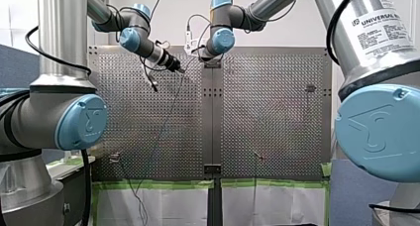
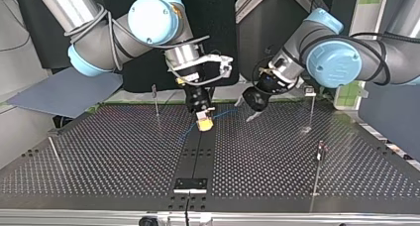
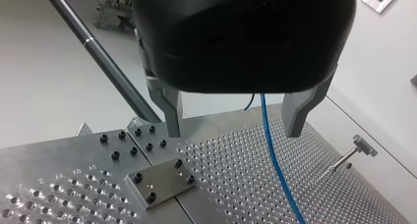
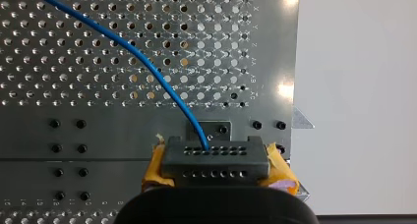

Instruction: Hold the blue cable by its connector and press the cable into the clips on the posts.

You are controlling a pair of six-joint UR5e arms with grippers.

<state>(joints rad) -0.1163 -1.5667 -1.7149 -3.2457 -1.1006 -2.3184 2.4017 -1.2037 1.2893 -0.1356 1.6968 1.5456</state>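
Arcing ahead of my right pincer [image 4: 216,169] in the right wrist view, the blue cable [image 4: 147,67] leaves a black, rectangular, holed connector [image 4: 216,157], which is gripped between yellow pads [image 4: 155,167] over the perforated metal counter [image 4: 98,86]. Left wrist view: my left pincer [image 3: 234,133] is released, and the cable runs lengthwise between its metal fingers [image 3: 172,111].

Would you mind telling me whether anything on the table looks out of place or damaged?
Nothing stands out: my right tool grips the black connector between its yellow pads, and the blue cable runs from it in a smooth curve, without kinks, passing between my left tool's open fingers.
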